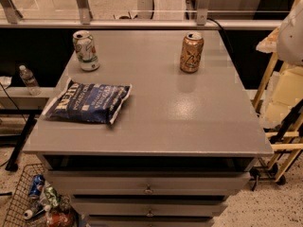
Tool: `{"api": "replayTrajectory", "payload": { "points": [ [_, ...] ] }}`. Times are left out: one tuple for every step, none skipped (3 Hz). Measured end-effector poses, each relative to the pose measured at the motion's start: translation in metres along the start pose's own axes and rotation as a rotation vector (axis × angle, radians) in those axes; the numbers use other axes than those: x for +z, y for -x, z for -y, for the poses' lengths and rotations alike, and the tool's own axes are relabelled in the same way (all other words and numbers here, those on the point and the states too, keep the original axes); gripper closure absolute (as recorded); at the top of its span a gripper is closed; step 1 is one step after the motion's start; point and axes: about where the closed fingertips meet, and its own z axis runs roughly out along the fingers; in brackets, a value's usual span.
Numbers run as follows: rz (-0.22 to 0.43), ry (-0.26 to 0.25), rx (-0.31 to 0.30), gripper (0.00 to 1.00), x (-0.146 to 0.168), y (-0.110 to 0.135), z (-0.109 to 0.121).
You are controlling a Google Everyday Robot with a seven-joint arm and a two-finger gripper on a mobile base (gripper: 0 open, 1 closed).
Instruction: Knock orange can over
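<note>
The orange can (pixel 191 52) stands upright at the back right of the grey table top (pixel 180 108). It has a copper-orange body with dark markings and a silver top. My gripper is partly in view. Its white rounded shape (pixel 291 32) and pale fingers show at the right edge, well to the right of the can and off the table.
A white-and-green can (pixel 85 50) stands upright at the back left. A dark blue chip bag (pixel 89 102) lies flat at the front left. Drawers (pixel 147 189) sit below the table's front edge. A wire basket of cans (pixel 38 202) is on the floor at the left, and a wooden frame (pixel 279 108) stands at the right.
</note>
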Motion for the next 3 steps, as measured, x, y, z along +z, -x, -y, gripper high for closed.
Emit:
{"api": "replayTrajectory", "payload": {
  "points": [
    [0.000, 0.000, 0.000, 0.00, 0.000, 0.000, 0.000],
    [0.074, -0.028, 0.054, 0.00, 0.016, -0.005, 0.024],
    [0.217, -0.058, 0.155, 0.00, 0.056, -0.011, 0.071]
  ]
}}
